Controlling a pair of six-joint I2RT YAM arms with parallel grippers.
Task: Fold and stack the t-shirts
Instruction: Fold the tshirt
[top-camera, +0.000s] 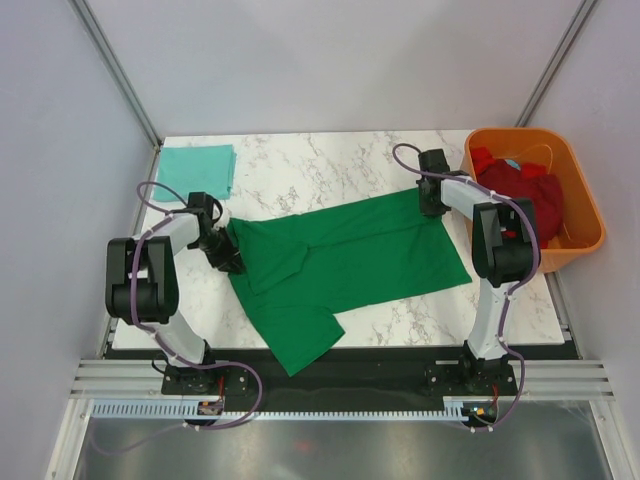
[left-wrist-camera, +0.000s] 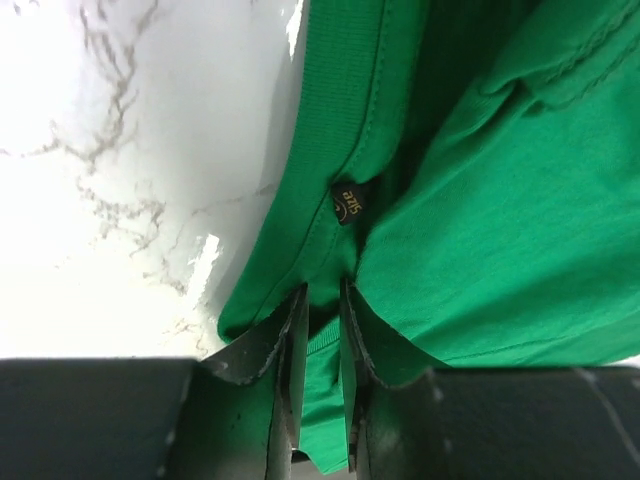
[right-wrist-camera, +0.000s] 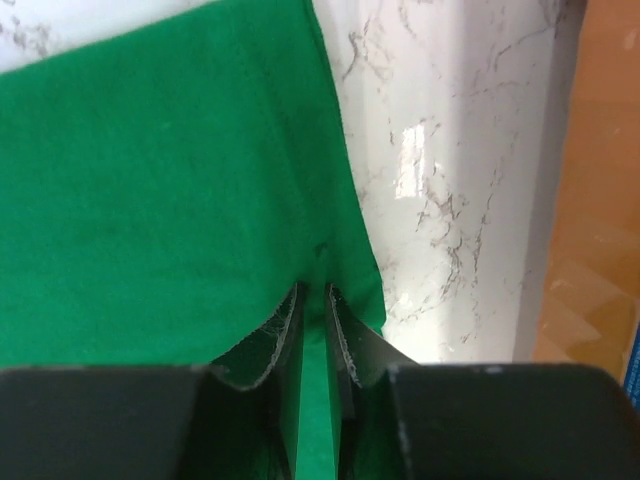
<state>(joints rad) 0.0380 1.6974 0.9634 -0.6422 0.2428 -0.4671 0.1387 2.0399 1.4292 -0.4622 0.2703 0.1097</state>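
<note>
Both jaws clamp cloth: your left gripper (left-wrist-camera: 318, 330) on the green t-shirt's (top-camera: 340, 255) collar edge, right gripper (right-wrist-camera: 312, 320) on its hem corner, bare marble table (top-camera: 330, 165) beyond.

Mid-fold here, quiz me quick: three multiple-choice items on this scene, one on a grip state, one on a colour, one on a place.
1. How do the left end effector and right end effector stand on the green shirt?
A. both shut on its fabric
B. both open above it
C. only the left grips

2. What colour are the heaped shirts in the orange tub?
A. dark red
B. yellow
C. white

3. Where does the folded pale teal shirt lie?
A. in the tub
B. at the far left corner of the table
C. on the green shirt

Answers:
1 A, each wrist view shows green fabric pinched between the fingers.
2 A, dark red cloth lies in the tub in the top view.
3 B, it lies flat there, apart from the green shirt.
</note>
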